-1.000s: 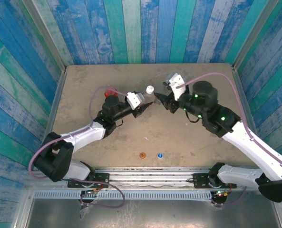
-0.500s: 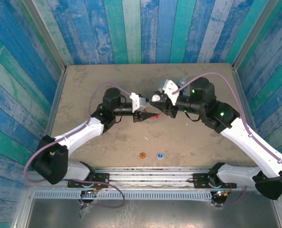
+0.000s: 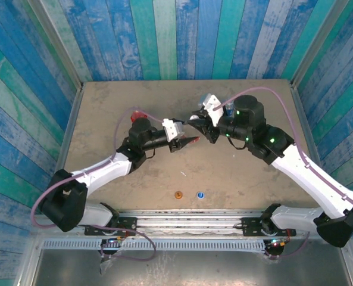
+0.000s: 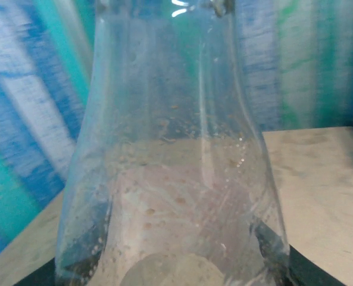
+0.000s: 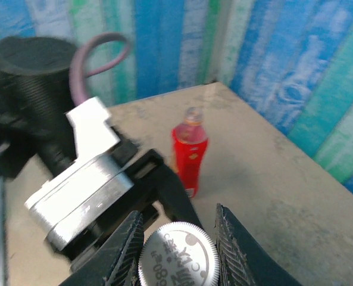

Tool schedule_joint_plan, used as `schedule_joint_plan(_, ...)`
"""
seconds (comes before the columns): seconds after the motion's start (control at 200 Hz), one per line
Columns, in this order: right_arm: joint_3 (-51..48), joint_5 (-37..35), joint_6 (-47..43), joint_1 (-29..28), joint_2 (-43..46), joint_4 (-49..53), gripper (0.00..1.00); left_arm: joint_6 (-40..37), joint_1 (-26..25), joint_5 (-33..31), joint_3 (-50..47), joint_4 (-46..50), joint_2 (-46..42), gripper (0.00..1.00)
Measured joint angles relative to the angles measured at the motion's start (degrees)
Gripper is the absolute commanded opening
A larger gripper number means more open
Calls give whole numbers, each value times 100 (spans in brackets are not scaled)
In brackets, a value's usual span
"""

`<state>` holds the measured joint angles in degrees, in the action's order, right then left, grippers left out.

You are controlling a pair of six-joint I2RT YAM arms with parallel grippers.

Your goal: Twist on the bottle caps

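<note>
White cap (image 5: 178, 256) in right tool (image 5: 179, 237), bottle (image 4: 176, 149) in left tool (image 3: 186, 142)

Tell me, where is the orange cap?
In the top view the orange cap lies on the table near its front edge, just left of the blue cap.

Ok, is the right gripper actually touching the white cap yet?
Touching. The right wrist view shows the white cap wedged between the right gripper's fingers, with both inner faces meeting its rim and no gap.
</note>
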<state>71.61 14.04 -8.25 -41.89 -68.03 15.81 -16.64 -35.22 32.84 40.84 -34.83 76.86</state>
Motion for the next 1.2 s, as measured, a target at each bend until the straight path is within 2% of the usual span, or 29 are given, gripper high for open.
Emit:
schedule_joint_plan(0.085,-186,-743,498,-151,-26,-538,0,-35,-203,-1069,4,-149,11,0)
schedule_joint_plan(0.18,-393,-1939,1176,-481,-114,-1106,0,-140,-415,-2070,59,-271,129,0)
schedule_joint_plan(0.33,-280,-3440,2162,-774,-553,-1355,1,-352,-723,-3438,249,-361,476,0)
schedule_joint_plan(0.441,-131,-3917,2610,-791,-789,-1318,5,-424,-859,-4157,407,-229,636,0)
schedule_joint_plan(0.516,-127,-3930,2771,-778,-798,-1322,11,-496,-896,-4419,411,-221,640,0)
schedule_joint_plan(0.586,-120,-3764,2824,-699,-780,-1292,21,-503,-931,-4568,411,-216,638,0)
schedule_joint_plan(0.661,-122,-3318,2767,-529,-767,-1276,39,-411,-837,-4343,409,-136,632,0)
schedule_joint_plan(0.726,-129,-2776,2581,-350,-741,-1263,56,-155,-568,-3773,376,-136,623,0)
schedule_joint_plan(0.786,-184,-2184,2312,-175,-621,-1169,63,74,-166,-3261,267,-205,577,0)
schedule_joint_plan(0.911,-345,-874,1768,157,-236,-1104,65,59,476,-2017,149,70,391,0)
schedule_joint_plan(1.056,-422,186,1097,323,92,-1008,65,-118,634,-496,208,616,114,0)
schedule_joint_plan(1.202,-422,693,584,330,131,-887,64,-188,662,568,326,824,22,0)
